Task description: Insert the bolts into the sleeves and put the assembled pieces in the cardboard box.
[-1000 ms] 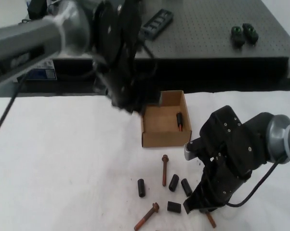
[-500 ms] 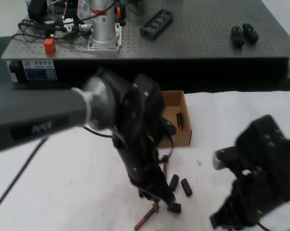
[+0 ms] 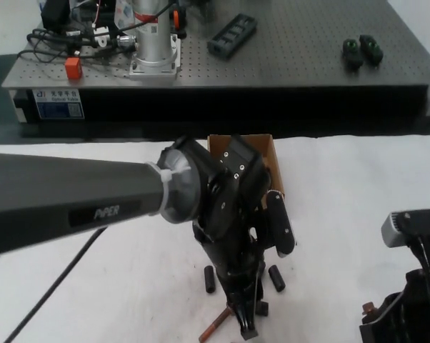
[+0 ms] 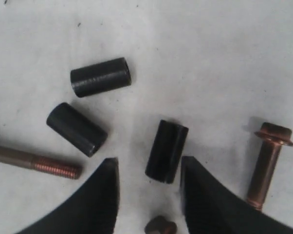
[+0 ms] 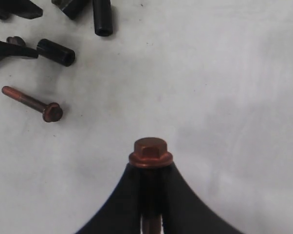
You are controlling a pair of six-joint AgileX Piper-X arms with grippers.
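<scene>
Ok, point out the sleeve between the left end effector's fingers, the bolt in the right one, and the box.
Sleeve [image 4: 167,151]: left wrist view, middle of its body.
Bolt [image 5: 150,151]: right wrist view, hex head.
Box [image 3: 273,166]: high view, right-hand wall.

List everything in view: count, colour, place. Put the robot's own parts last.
Sleeves: three, black, close together on the white cloth.
Loose bolts: three, copper, on the cloth around the sleeves, each partly in frame.
Held bolt: one, copper, head sticking out past the fingertips that grip it.
Cardboard box: one, brown, behind the sleeves, partly hidden by an arm.
Bench: one, grey, far side, carrying a black tray and an orange block.
Left gripper: one, black, open astride one of the sleeves.
Right gripper: one, black, shut on the held bolt.
</scene>
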